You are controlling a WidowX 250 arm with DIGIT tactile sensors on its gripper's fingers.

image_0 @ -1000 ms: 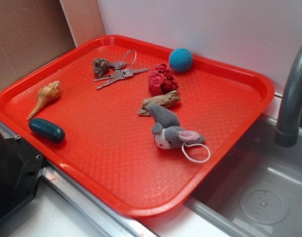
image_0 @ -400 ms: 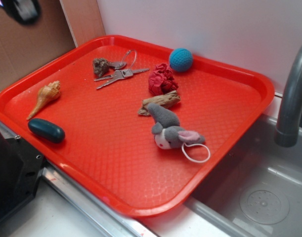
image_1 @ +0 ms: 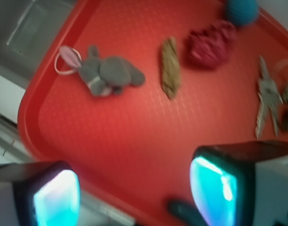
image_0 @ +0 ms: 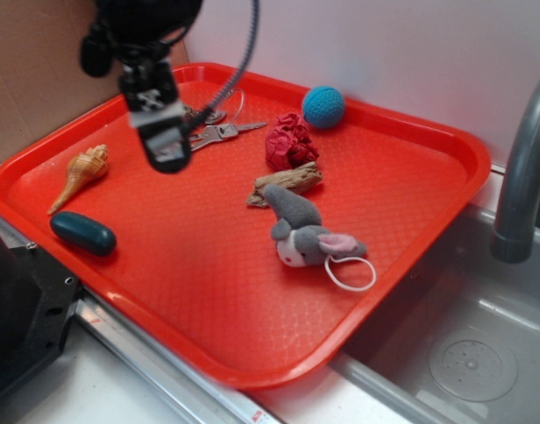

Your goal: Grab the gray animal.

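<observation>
Gripper (image_0: 166,146) hangs at upper left of the exterior frame, fingers spread, grasping nothing. Red plastic tray (image_0: 208,291), dimpled surface, raised rim. Soft gray animal (image_0: 307,233) lies right of center, near rough driftwood (image_0: 285,184); bare tray lower left of it.

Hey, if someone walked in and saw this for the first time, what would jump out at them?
The big red tray fills the scene. The black gripper, blurred, hangs open over the tray's back left near the keys. The gray animal lies toward the tray's right, beside the driftwood piece.
</observation>
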